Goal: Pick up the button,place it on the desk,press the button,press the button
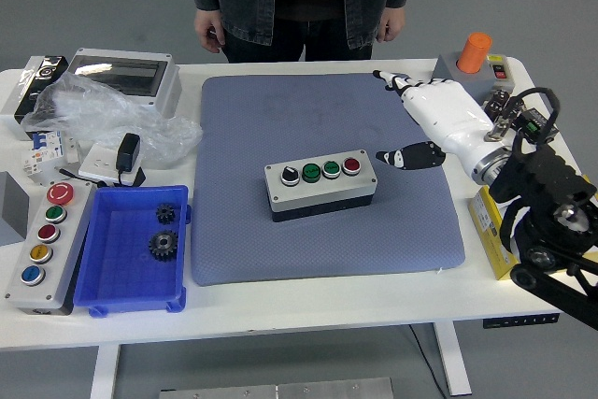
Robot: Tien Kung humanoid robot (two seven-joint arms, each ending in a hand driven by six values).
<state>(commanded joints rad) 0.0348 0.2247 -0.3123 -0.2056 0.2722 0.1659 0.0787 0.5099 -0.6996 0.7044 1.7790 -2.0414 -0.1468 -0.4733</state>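
A grey button box point(320, 187) with a black base lies in the middle of the blue-grey mat point(280, 114). It carries a black-and-white knob, two green buttons and a red button in a row. My right hand point(425, 119), white with black fingertips, hovers over the mat's right edge, well right of and above the box. Its fingers are spread and it holds nothing. The left arm is out of view.
A blue tray point(112, 263) with gears and a grey panel point(42, 245) of coloured buttons sit front left. A plastic bag point(103, 114), an enclosure point(126, 77) and an adapter point(126, 151) lie at back left. An orange-buttoned box point(472, 67) and capacitors point(481, 119) stand at right. A person stands behind the table.
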